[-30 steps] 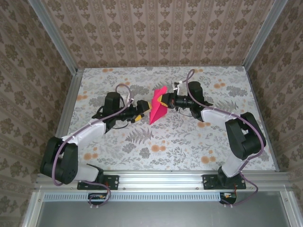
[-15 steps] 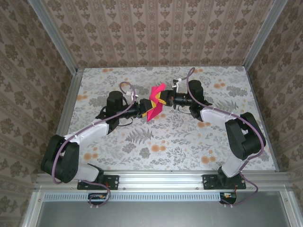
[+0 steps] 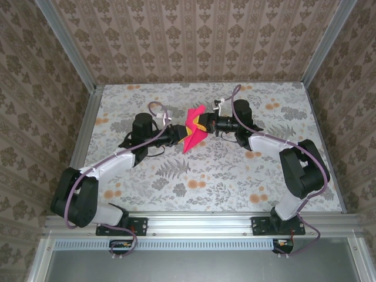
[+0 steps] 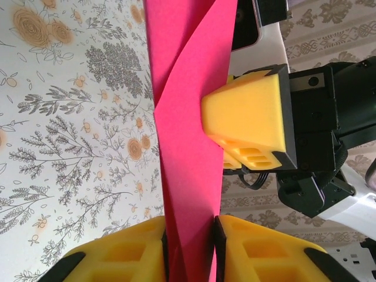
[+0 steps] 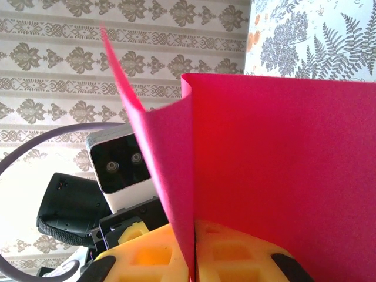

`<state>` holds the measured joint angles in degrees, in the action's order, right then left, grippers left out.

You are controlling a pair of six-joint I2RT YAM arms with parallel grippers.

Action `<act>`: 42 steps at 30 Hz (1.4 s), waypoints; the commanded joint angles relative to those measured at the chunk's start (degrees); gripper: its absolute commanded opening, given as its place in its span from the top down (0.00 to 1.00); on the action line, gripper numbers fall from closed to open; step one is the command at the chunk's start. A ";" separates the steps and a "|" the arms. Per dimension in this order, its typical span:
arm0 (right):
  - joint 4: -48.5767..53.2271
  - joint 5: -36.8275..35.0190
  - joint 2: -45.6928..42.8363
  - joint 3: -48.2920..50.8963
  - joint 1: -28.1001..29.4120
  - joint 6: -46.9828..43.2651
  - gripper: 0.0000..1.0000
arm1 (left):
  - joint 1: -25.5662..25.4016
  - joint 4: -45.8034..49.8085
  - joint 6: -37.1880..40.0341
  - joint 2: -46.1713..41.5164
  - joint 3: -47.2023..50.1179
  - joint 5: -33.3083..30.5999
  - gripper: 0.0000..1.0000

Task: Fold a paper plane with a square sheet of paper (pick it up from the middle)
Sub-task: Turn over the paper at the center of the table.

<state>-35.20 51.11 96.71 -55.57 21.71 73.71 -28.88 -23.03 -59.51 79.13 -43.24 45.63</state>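
Paper item: square sheet of paper [image 3: 192, 130], magenta-pink, partly folded with one flap peeling away from the main panel, held between the two arms over the middle of the floral tablecloth [image 3: 205, 176]. Left gripper [image 4: 189, 232]: yellow fingers [image 4: 258, 249] drawn close, pressing both faces of the sheet. Right gripper [image 5: 192, 238]: jaws clamped tight on the sheet from the opposite side. Patterned walls [image 3: 194, 41] enclose the table.
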 commanded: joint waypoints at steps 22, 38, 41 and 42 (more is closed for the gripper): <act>53.05 -32.96 -23.25 1.33 -6.23 -38.81 0.28 | -2.88 58.37 35.73 -1.33 -19.73 -36.76 0.94; 52.57 -48.26 -30.95 9.12 -7.58 -40.73 0.17 | -13.93 89.51 36.55 24.54 -43.62 -88.15 0.93; 51.84 -48.14 -31.78 10.60 -8.78 -39.41 0.17 | -15.84 92.23 35.57 30.16 -47.12 -90.93 0.92; 51.65 -48.04 -31.92 11.06 -9.18 -39.04 0.16 | -16.43 92.25 35.40 31.77 -48.12 -90.85 0.92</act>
<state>16.67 5.10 66.63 -45.71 13.45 33.43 -43.72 62.96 -22.63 107.90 -88.53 -38.30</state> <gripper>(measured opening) 0.835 0.079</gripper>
